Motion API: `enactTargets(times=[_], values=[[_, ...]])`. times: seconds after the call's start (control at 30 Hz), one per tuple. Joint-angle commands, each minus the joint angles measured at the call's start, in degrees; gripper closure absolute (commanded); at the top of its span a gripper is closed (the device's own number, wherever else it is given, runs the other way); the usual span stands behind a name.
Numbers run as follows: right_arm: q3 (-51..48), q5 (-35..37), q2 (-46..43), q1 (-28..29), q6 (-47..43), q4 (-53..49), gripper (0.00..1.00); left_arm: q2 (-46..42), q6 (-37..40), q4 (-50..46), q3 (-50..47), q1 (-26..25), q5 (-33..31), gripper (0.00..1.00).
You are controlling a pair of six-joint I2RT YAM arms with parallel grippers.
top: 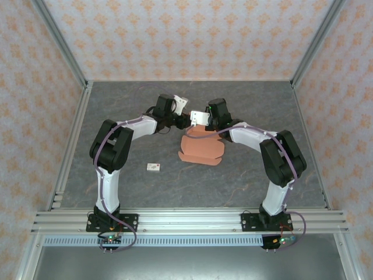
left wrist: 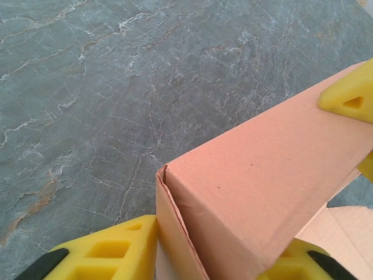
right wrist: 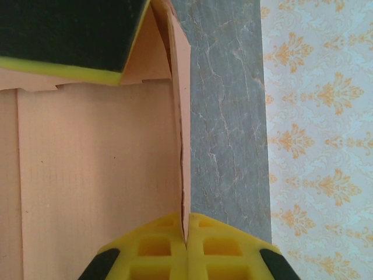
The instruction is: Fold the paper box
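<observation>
Two claws on one sheet. The paper box lies mid-table, and its 12 o'clock edge stands up as a wall. The right gripper is pinched tight on that wall's thin edge. The left gripper straddles the folded corner with its jaws narrow; cannot tell if the pads bite. Risk: the thin card may buckle or tear at the crease if the arms pull apart, or the corner may spring flat if the grip slips. Both arms reach forward, elbows high, wrists meeting at 12 o'clock.

Bare table free at both sides; mid-table obstacles: the paper box, a small white tag to its left.
</observation>
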Motion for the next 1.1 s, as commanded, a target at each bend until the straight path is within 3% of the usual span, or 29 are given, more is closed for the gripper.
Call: enactTargets(times=[0.0, 0.43, 0.57, 1.07], values=[[0.2, 0.5, -3.4, 0.2, 1.8, 2.1, 1.0, -0.8, -1.6, -2.8, -0.8, 0.9, -7.3, 0.73], [0.4, 0.3, -3.2, 1.4, 1.6, 1.0, 1.0, -2.4, -2.7, -2.3, -1.9, -1.6, -21.6, 0.83], [0.2, 0.3, -3.2, 1.9, 1.8, 1.2, 1.0, -3.0, -2.7, -2.6, -2.2, -2.9, -29.2, 0.86], [-0.3, -0.9, -2.4, 2.7, 4.2, 2.4, 1.0, -1.4, -10.0, -3.2, -0.7, -5.9, -42.2, 0.92]])
